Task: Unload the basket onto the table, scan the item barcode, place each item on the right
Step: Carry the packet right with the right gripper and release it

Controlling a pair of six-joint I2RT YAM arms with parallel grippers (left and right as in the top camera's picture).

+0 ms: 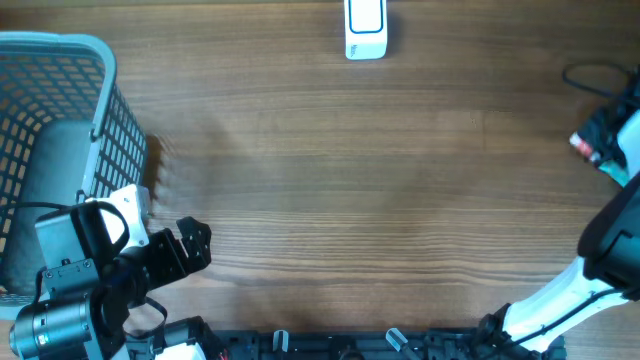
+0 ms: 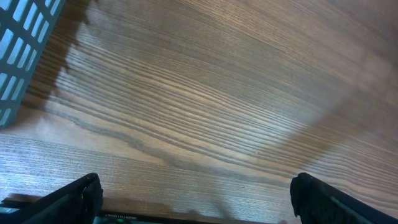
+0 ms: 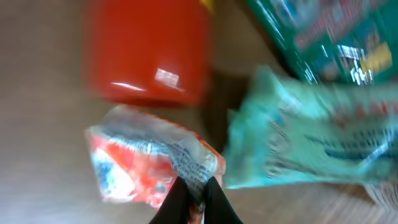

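The item, a red and white crinkly packet (image 3: 143, 165), is pinched at its printed edge by my right gripper (image 3: 196, 200), which is shut on it. From overhead the packet (image 1: 587, 145) and the right gripper (image 1: 606, 152) show at the table's far right edge. No barcode can be made out in the blurred wrist view. A white and blue scanner (image 1: 365, 28) stands at the back middle of the table. My left gripper (image 1: 195, 243) is at the front left, open over bare wood (image 2: 196, 193), holding nothing.
An empty light blue mesh basket (image 1: 110, 130) stands at the far left, beside the left arm. By the held packet lie a red box (image 3: 149, 53), a teal packet (image 3: 305, 137) and a green box (image 3: 329, 31). A black cable (image 1: 590, 75) curls at the right edge.
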